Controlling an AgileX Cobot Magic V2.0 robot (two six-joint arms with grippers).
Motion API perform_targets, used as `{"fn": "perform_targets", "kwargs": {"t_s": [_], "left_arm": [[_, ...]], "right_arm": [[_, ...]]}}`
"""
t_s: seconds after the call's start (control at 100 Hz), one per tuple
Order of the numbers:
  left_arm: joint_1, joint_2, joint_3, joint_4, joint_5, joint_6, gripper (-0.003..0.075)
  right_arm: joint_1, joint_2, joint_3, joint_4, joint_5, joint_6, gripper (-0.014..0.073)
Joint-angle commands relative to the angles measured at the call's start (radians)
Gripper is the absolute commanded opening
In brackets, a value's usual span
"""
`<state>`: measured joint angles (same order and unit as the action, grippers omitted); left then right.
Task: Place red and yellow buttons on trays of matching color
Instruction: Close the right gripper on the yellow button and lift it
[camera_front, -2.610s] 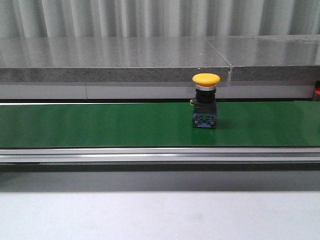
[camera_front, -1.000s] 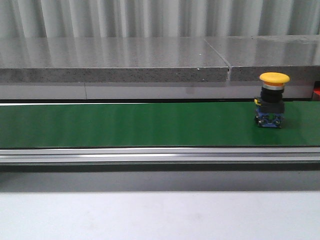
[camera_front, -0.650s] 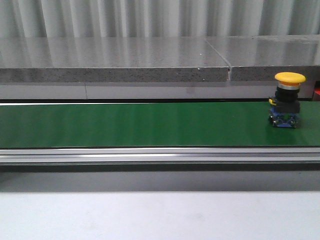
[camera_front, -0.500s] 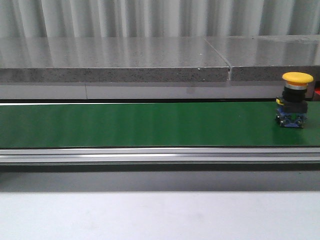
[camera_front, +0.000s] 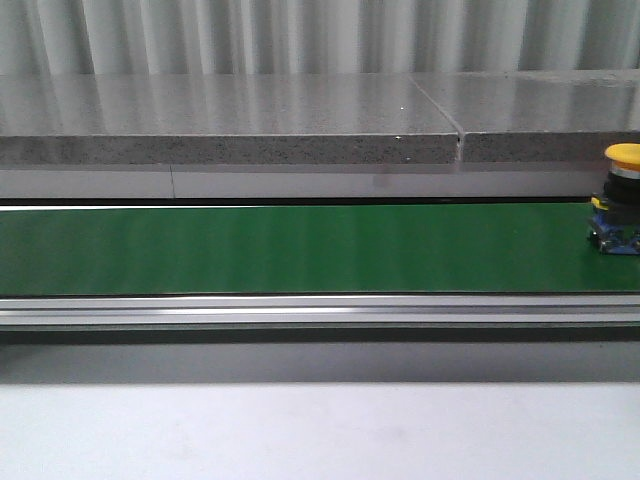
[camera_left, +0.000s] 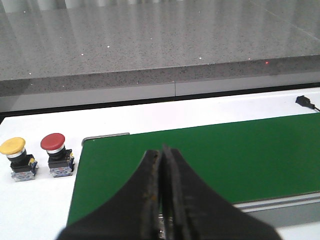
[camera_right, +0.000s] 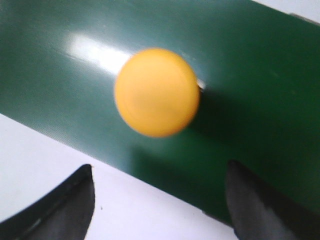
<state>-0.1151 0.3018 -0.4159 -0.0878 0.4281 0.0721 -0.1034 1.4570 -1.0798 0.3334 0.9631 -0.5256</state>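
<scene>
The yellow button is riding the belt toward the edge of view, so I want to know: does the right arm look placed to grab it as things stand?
Probably yes. The right claw is open above the yellow button, with nothing between them on the green belt.

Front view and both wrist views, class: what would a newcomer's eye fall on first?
The long green conveyor belt fills the front view, with a yellow button at its far right edge. From above, that button's yellow cap sits beyond the open right gripper. Off the belt's end, a second yellow button and a red button stand side by side.
</scene>
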Motion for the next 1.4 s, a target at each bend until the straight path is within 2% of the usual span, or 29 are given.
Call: {"fn": "perform_targets", "kwargs": {"t_s": [0.0, 0.42, 0.49, 0.68, 0.75, 0.87, 1.12, 1.25, 1.39], "left_arm": [[-0.008, 0.009, -0.026, -0.01, -0.083, -0.009, -0.002], [-0.008, 0.009, -0.026, -0.01, -0.083, -0.009, -0.002], [-0.008, 0.009, -0.026, -0.01, -0.083, -0.009, -0.002], [-0.008, 0.009, -0.026, -0.01, -0.083, -0.009, -0.002], [-0.008, 0.009, -0.026, -0.01, -0.083, -0.009, -0.002], [-0.008, 0.009, -0.026, -0.01, -0.083, -0.009, -0.002], [-0.008, 0.009, -0.026, -0.01, -0.083, -0.009, -0.002], [-0.008, 0.009, -0.026, -0.01, -0.083, -0.009, -0.002], [-0.008, 0.009, -0.026, -0.01, -0.083, -0.009, -0.002]], "right_arm": [[0.019, -0.006, -0.021, 0.028, -0.061, -0.015, 0.0541], [0.021, 0.064, -0.022, 0.014, -0.251, -0.015, 0.0531], [0.02, 0.067, -0.022, 0.004, -0.244, -0.014, 0.0459], [0.017, 0.067, -0.023, -0.013, -0.194, -0.004, 0.0108], [0.017, 0.067, -0.033, -0.013, -0.159, 0.003, 0.0052], [0.017, 0.05, -0.068, -0.034, -0.085, 0.059, 0.0045], [0.004, -0.069, -0.088, -0.259, -0.017, 0.3, 0.0045], [-0.051, -0.14, -0.06, -0.314, 0.0, 0.394, 0.0045], [-0.158, -0.204, 0.013, -0.316, -0.004, 0.4, 0.0045]]}}
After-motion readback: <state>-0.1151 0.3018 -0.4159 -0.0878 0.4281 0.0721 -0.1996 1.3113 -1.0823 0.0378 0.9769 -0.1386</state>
